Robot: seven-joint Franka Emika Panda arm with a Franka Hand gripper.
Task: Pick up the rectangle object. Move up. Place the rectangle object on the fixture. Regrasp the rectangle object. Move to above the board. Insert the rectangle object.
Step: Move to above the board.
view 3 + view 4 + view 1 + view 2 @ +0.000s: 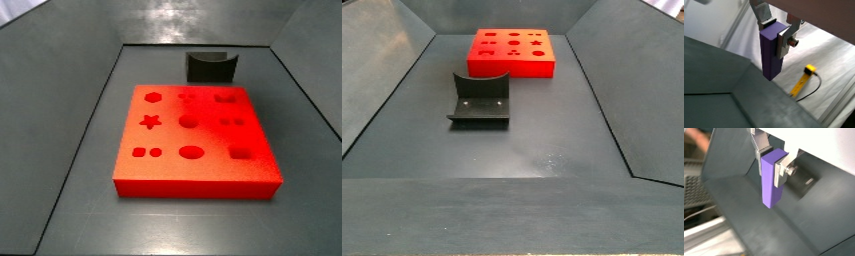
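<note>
**Wrist views: purple block clamped, hanging clear of the bin**

Both wrist views show the gripper [777,31] closed on the rectangle object [771,52], its flat silver fingers [787,37] pressing the block's upper end from two sides. The purple block hangs lengthwise below the fingers, its lower end free and touching nothing. In a wrist view the block [773,178] and gripper [775,159] sit over the dark grey wall of the bin; in a wrist view a yellow tool with a cable [803,83] lies on pale sheeting outside the bin wall.

Neither side view catches the gripper or the block. In both side views the board [197,135] lies flat on the dark worktop [80,215], with star, circle, hexagon and square cut-outs in its top. The fixture [211,67] stands just beyond one short edge of the board, apart from it, its curved notch empty; it also shows in a side view [481,99], with the board [512,53] behind it.
</note>
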